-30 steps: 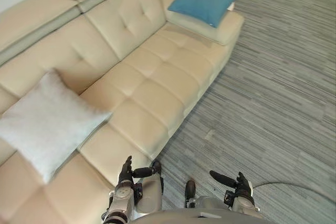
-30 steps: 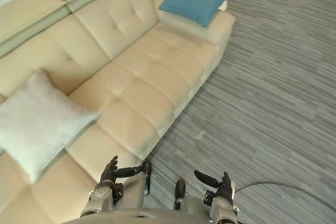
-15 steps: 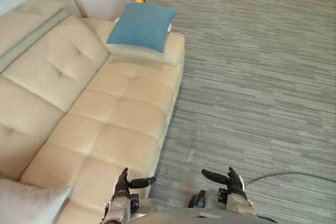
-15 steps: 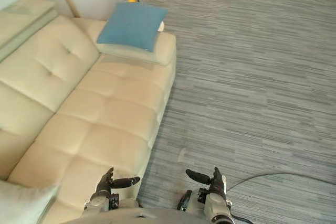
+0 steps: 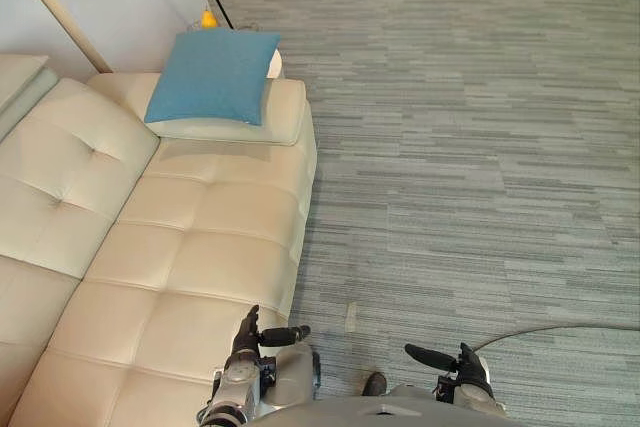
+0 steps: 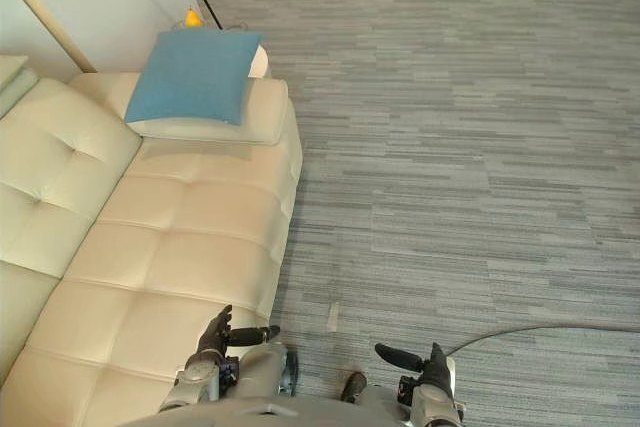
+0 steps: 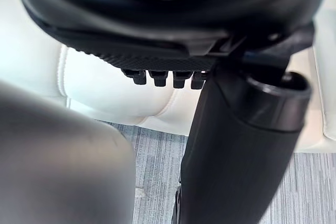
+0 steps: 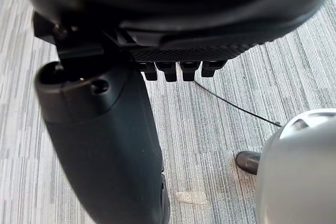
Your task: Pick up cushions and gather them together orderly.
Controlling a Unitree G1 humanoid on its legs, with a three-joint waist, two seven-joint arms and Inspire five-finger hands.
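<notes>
A blue square cushion (image 5: 212, 75) lies flat on the cream sofa's far armrest (image 5: 285, 117). My left hand (image 5: 247, 337) hovers low over the sofa's near seat corner, fingers straight and thumb out, holding nothing. Over the carpet near the view's bottom, my right hand (image 5: 462, 362) is open too and empty. In the left wrist view the left hand's fingers (image 7: 157, 77) point at cream seat leather. The right hand's fingers (image 8: 178, 69) point at striped carpet in the right wrist view.
The cream tufted sofa (image 5: 180, 257) runs along the left, with its backrest (image 5: 55, 172) further left. Grey striped carpet (image 5: 470, 147) covers the floor to the right. A small yellow object (image 5: 208, 19) sits behind the armrest by the wall.
The camera has swung to the right: the white cushion has left the view and the blue cushion now sits upper left. Both hands stay low, open and empty.
</notes>
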